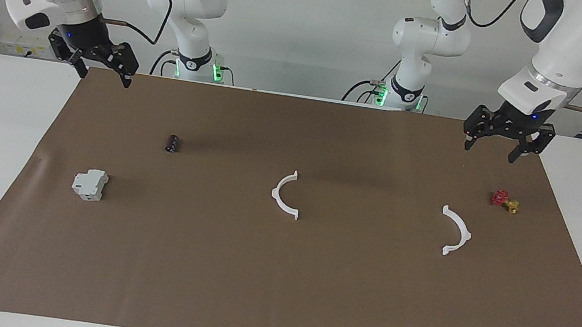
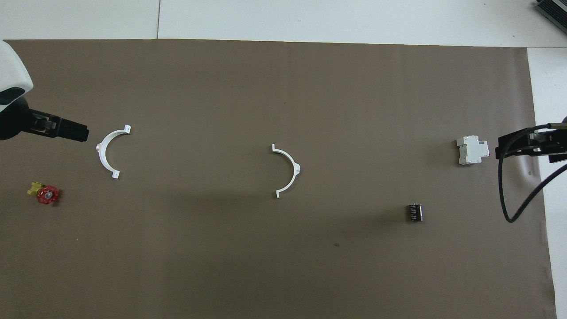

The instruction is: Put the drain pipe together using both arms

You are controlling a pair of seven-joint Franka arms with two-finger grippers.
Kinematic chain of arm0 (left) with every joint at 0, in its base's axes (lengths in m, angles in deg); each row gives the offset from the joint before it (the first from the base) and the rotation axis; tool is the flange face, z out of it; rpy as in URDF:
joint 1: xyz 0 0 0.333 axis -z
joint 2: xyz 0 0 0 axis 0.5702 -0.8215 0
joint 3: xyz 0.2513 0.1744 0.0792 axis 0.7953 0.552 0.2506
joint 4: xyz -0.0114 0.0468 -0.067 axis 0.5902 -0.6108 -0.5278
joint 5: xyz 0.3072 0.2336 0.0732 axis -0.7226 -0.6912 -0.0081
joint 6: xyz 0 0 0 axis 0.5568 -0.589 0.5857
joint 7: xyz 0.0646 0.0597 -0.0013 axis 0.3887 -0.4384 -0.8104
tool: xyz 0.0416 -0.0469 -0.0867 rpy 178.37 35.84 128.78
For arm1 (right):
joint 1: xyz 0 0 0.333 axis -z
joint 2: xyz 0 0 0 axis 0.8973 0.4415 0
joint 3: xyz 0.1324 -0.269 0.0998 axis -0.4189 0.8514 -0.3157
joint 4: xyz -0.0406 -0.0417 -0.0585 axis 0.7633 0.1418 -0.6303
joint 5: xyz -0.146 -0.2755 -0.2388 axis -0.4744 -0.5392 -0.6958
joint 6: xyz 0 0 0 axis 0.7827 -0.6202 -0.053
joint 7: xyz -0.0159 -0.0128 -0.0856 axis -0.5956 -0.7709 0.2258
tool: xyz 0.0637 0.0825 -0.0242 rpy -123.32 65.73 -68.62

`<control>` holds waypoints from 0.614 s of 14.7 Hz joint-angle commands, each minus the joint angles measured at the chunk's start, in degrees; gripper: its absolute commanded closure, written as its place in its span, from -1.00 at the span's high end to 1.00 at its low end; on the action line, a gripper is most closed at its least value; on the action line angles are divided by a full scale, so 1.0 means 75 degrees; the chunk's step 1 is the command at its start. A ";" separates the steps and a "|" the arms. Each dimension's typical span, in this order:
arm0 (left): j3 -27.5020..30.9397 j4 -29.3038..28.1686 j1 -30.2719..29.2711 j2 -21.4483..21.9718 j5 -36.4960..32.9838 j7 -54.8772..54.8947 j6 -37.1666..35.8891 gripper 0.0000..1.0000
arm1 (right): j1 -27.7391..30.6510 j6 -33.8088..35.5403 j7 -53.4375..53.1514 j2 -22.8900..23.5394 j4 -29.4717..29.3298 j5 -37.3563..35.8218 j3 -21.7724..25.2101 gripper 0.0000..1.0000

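The drain pipe lies as two separate white half-rings on the brown mat. One half-ring (image 1: 275,194) (image 2: 294,167) is at the mat's middle. The other half-ring (image 1: 466,231) (image 2: 100,153) is toward the left arm's end. My left gripper (image 1: 492,152) (image 2: 66,128) hangs open and empty over the mat's edge at the left arm's end, apart from that half-ring. My right gripper (image 1: 103,78) (image 2: 516,144) hangs open and empty over the mat's edge at the right arm's end.
A small red-and-yellow valve (image 1: 504,200) (image 2: 44,193) sits nearer to the robots than the half-ring at the left arm's end. A grey-white boxy block (image 1: 90,184) (image 2: 472,150) and a small black cylinder (image 1: 173,143) (image 2: 414,212) lie toward the right arm's end.
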 commanded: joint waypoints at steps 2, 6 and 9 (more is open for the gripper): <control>0.0056 -0.0177 0.0062 0.0173 0.0060 0.0071 0.0129 1.00 | 0.0115 -0.0048 0.0221 -0.0020 -0.0028 -0.0088 -0.0082 1.00; 0.0056 -0.0188 0.0062 0.0173 0.0072 0.0048 0.0246 1.00 | 0.0360 0.0222 0.0291 0.0050 -0.0310 0.0029 -0.0035 1.00; 0.0056 -0.0188 0.0062 0.0173 0.0072 0.0024 0.0270 1.00 | 0.0455 0.0257 0.0421 0.0038 -0.0263 0.0053 -0.0035 1.00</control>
